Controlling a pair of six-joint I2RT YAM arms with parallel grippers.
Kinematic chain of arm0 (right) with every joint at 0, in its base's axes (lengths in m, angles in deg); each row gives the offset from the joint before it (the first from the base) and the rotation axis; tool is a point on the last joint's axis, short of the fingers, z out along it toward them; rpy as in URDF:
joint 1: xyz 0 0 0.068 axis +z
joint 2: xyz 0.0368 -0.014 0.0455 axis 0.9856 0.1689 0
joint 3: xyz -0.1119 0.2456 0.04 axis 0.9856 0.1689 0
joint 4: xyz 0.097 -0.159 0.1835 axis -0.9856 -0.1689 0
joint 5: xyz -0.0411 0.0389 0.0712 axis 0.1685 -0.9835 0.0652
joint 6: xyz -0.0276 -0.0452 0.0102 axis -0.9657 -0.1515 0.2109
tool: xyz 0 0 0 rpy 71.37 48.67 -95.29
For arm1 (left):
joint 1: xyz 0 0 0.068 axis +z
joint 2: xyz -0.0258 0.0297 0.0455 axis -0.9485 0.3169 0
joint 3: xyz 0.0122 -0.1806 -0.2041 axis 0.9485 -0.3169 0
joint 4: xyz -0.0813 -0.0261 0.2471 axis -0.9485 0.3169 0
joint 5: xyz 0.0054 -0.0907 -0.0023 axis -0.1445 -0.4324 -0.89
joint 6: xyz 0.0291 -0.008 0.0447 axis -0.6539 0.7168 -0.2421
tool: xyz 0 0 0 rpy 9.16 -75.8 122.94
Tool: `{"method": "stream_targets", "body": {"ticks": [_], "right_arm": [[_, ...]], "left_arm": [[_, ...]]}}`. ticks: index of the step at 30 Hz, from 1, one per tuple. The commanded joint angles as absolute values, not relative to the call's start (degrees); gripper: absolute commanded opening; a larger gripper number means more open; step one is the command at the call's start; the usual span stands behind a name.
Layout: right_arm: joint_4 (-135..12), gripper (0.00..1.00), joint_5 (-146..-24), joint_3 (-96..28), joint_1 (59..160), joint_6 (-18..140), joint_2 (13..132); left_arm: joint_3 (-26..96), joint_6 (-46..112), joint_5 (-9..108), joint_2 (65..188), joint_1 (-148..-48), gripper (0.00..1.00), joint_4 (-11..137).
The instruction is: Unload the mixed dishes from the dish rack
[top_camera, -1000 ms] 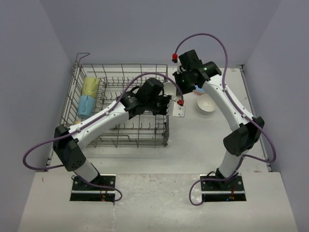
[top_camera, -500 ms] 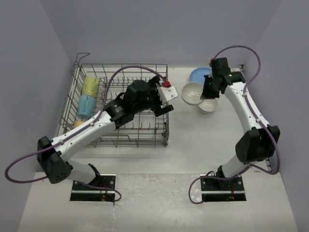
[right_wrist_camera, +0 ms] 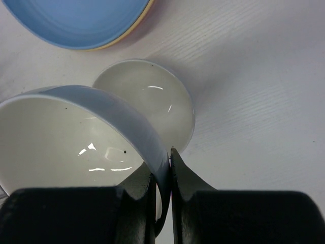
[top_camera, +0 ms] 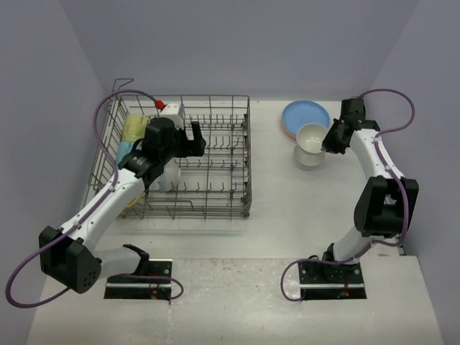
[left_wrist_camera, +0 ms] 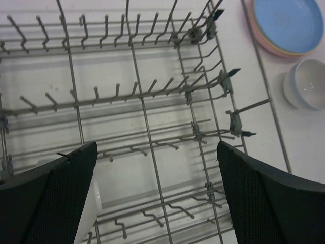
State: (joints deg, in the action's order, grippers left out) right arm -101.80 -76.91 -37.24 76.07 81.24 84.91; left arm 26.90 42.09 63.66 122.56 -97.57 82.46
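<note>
Step in hand, as I read it: parking a bowl on the right. The right jaws were clamped on the rim of a white bowl (right_wrist_camera: pixel 76 132), which was tilted and hanging just over a second white bowl (right_wrist_camera: pixel 157 101) already on the bench (top_camera: pixel 287 208). Both sat just near of the plate stack (top_camera: pixel 305 115) (blue on top, pink and yellow edges under it). I couldn't tell whether the held bowl was touching the lower one.

Next move probably calls for levelling it, lowering it into the lower bowl, then letting go. A skewed rim could ride up and tip the pair.

The left jaws were spread wide, gripping nothing, hovering over the middle of the dish rack (top_camera: pixel 249 165).

Still inside:
- a white cup (left_wrist_camera: pixel 87 213), low at the near-left, right by one finger
- a pale yellow-green mug (top_camera: pixel 134 127) and a light blue mug (top_camera: pixel 123 152) against the left wall

In the way were rows of upright tines (left_wrist_camera: pixel 117 94) around the cup. The left arm would likely need a straight-down approach between them (little room to swing sideways).
</note>
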Motion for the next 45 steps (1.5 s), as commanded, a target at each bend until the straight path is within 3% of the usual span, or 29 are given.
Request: {"method": "stream_targets", "body": {"ticks": [1,7,19,25,26,37,40,45], "right_arm": [[-95.28,0.00,-75.95,-37.21,75.62,82.93,86.99],[-92.47,0.01,-77.44,-35.63,75.62,83.02,90.15],[-91.76,0.15,-76.22,-35.36,75.62,83.90,94.55],[-92.81,0.38,-75.51,-35.80,75.62,84.78,94.47],[-93.08,0.48,-75.60,-35.98,75.62,84.86,94.38],[-96.86,0.90,-72.70,-37.30,75.71,85.04,85.77],[-97.48,0.99,-72.26,-37.56,75.71,84.69,82.96],[-98.71,0.99,-71.82,-38.09,75.88,83.99,79.09]], "left_arm": [[23.50,49.28,64.25,117.80,-95.26,1.00,84.67],[19.19,50.43,66.80,113.66,-94.20,1.00,89.07],[19.36,51.13,67.59,111.46,-94.11,1.00,93.46],[19.97,51.92,69.78,110.41,-94.11,1.00,96.54],[20.06,52.18,69.96,110.32,-94.11,1.00,96.89],[20.68,53.68,72.34,109.44,-94.11,1.00,102.25],[19.89,54.03,73.48,109.88,-94.11,1.00,102.96],[17.43,54.03,73.83,110.76,-93.33,1.00,101.04]]}}
